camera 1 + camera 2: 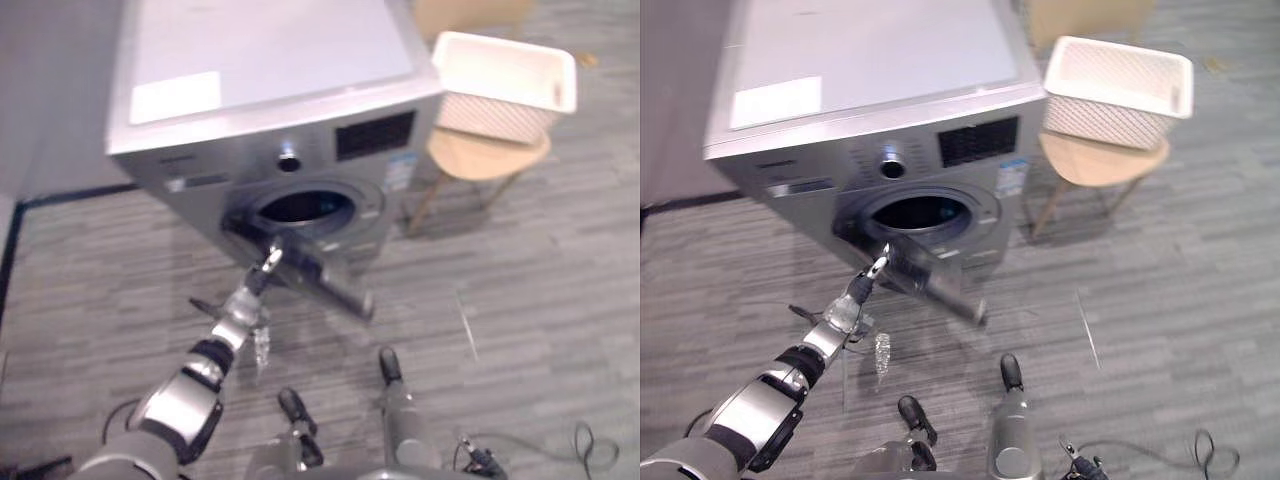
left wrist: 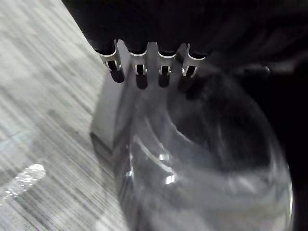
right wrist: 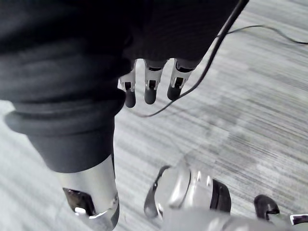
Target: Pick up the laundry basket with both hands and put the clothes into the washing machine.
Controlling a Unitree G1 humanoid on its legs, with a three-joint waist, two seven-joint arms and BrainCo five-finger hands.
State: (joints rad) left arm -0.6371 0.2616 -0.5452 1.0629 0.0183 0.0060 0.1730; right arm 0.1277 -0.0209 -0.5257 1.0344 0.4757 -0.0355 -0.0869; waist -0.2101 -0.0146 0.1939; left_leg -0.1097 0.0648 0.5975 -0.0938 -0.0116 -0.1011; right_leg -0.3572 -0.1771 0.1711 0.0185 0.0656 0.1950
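Grey wood-grain floor (image 1: pixel 540 300) ran across the room. On it stood a silver front-loading washing machine (image 1: pixel 260 110), backed toward the far wall. It had a white label sheet (image 1: pixel 175 97) on the left part of its flat top. On its front were a round dial (image 1: pixel 289 160) and a dark display panel (image 1: pixel 375 135).

The round porthole (image 1: pixel 300 207) was dark inside. The machine's glass door (image 1: pixel 320 270) was swung out from the opening toward the robot.

The left hand (image 1: pixel 243 308) reached up from the lower left to the door. Its fingers (image 2: pixel 139 72) lay straight in a row, not curled round anything. One fingertip was up against the door's near edge. In the left wrist view, the door's domed glass lay just past the fingertips.

The white laundry basket (image 1: pixel 490 115) sat on the seat of a wooden chair (image 1: pixel 485 155) just beside the machine's right side. It covered most of the seat and overhung the seat's far edge. Both hands were well apart from it. Its walls were perforated and the rim was plain. Could not tell from the head views what lay inside.

The right hand (image 3: pixel 149 89) hung low over the floor in its own wrist view, with fingers loose and pointing down and nothing in its grasp.
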